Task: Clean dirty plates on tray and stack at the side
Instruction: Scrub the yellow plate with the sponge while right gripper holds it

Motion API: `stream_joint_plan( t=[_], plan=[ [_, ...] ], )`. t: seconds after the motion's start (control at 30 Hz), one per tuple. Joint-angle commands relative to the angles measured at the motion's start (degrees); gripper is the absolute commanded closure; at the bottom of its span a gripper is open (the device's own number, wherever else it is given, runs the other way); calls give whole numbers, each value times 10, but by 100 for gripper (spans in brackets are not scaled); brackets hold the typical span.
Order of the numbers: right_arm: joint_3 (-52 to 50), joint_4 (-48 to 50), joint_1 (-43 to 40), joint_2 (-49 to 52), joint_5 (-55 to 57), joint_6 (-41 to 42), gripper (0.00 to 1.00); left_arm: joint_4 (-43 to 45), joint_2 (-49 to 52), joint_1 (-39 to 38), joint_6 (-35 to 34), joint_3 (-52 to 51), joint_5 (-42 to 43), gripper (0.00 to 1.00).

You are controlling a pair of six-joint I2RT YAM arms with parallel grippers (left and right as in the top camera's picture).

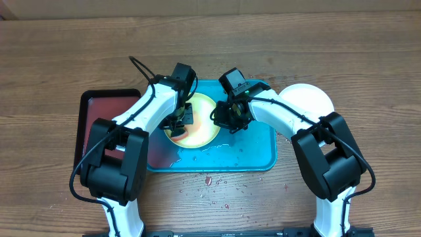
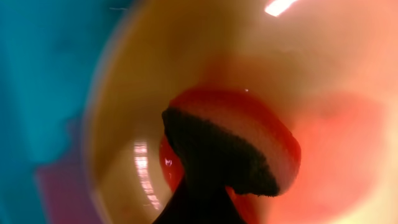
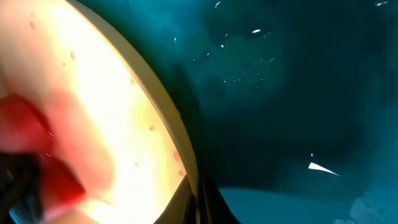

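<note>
Scrubbing is not finished: red smears (image 2: 336,124) cover the round cream-yellow plastic plate (image 1: 197,128) on the turquoise plastic tray (image 1: 256,155). My left pincer (image 1: 181,118) is clamped on a dark rough sponge (image 2: 217,149). My right pincer (image 1: 230,117) is at the rim, shut. One round white plate (image 1: 309,99) sits aside; others are hidden.

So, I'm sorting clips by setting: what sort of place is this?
Most likely a robot test bench rather than a real kitchen: a left arm and right arm work at a wooden table, over a turquoise tray holding a red-smeared yellow plate.
</note>
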Motion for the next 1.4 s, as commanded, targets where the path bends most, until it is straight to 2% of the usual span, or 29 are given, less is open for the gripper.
stream_joint_plan(
  t=[0.0, 0.07, 0.1, 0.23, 0.3, 0.33, 0.4, 0.53, 0.63, 0.87, 1.03, 1.13, 1.23, 1.37],
  plan=[
    [-13, -1, -3, 12, 10, 2, 96, -5, 7, 8, -88, -8, -131, 96],
    [-13, -1, -3, 12, 10, 2, 96, 1, 7, 8, -68, -8, -93, 96],
    [-13, -1, -3, 12, 10, 2, 96, 8, 7, 8, -28, -8, -53, 96],
    [-13, -3, -3, 12, 10, 2, 96, 29, 7, 8, 224, -8, 223, 96],
    [-13, -3, -3, 12, 10, 2, 96, 18, 7, 8, 309, -8, 335, 96],
    [-13, -3, -3, 12, 10, 2, 96, 13, 7, 8, 342, -8, 379, 96],
    [-13, -3, -3, 12, 7, 2, 96, 14, 7, 7, 366, -8, 411, 96],
    [-13, -5, -3, 12, 3, 2, 96, 50, 7, 8, 346, -8, 382, 96],
    [-13, -7, -3, 12, 3, 2, 96, 80, 7, 13, 300, -7, 311, 96],
    [-13, -7, -3, 12, 3, 2, 96, 143, 7, 26, 153, -7, 49, 96],
    [-13, -7, -3, 12, 4, 2, 96, 131, 7, 27, 34, -7, -116, 96],
    [-13, -7, -3, 12, 4, 2, 96, 103, 7, 27, 23, -7, -126, 96],
    [-13, -7, -3, 12, 4, 2, 96, 56, 7, 25, 25, -7, -101, 96],
    [-13, -7, -3, 12, 4, 2, 96, -4, 7, 24, 99, -7, 23, 96]
  ],
)
